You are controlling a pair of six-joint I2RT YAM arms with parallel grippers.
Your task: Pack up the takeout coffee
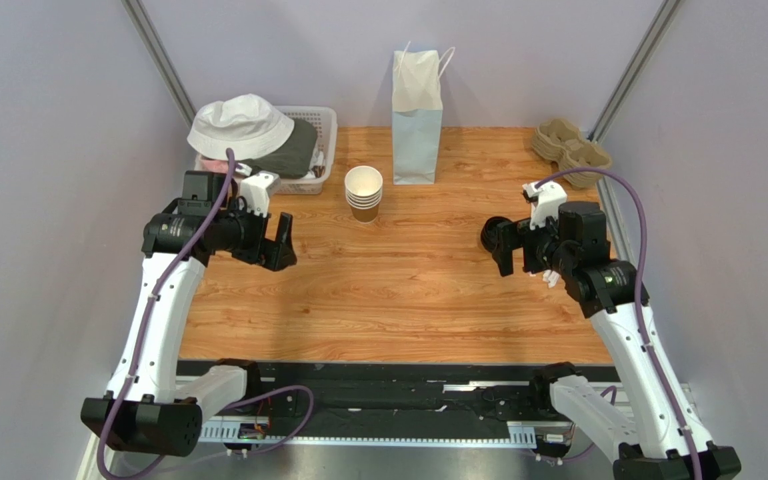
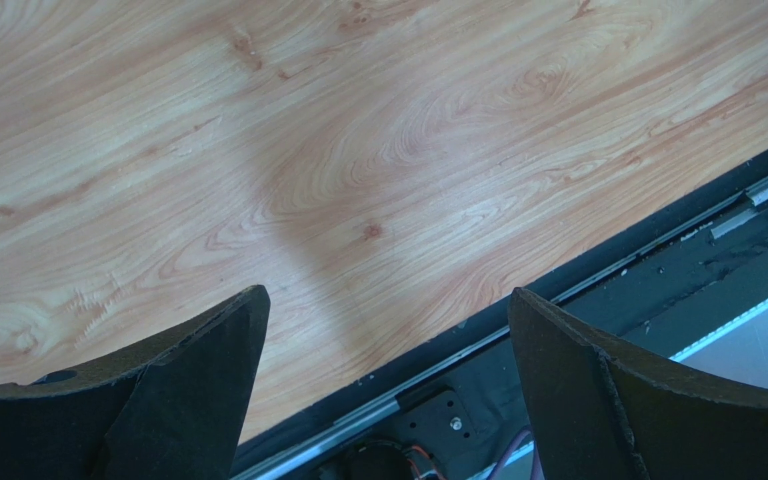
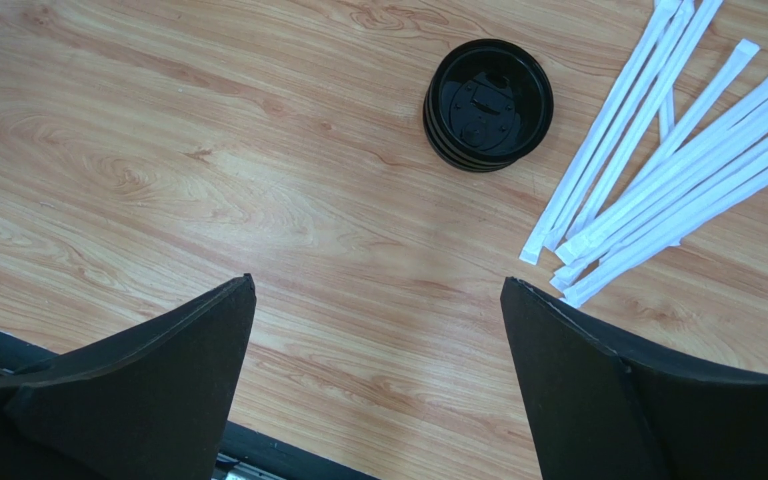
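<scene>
— Wood-grain tabletop (image 1: 408,300), pale walls on three sides. What stands on it?

— At the far edge, in the middle, a white paper bag (image 1: 417,115) stands upright with its handles up. Just near and left of it is a stack of lidless paper cups (image 1: 363,191), with white rims and brown bases. At far left, a white plastic basket (image 1: 326,125) holds a white bucket hat (image 1: 241,122) lying over a dark folded garment (image 1: 293,152). In the far right corner are stacked pulp cup carriers (image 1: 570,148).

— And the takeout coffee?

— I cannot tell where it is; in none of the three views can I pick out a cup wearing its lid. The right wrist camera shows a small stack of loose black lids (image 3: 488,103) on the wood. Paper-wrapped straws (image 3: 658,140) are fanned out just beside them.

— The claws?

— The left gripper (image 1: 281,248) hangs over the left side of the table, jaws wide apart with nothing between them. Its camera sees bare wood and the black rail (image 2: 658,250) at the near edge. The right gripper (image 1: 499,243) hangs over the right side, jaws likewise spread wide and clasping nothing. The lids and straws lie on the wood beyond its fingers.

— Touching anything?

— No contact that I can see.
</scene>
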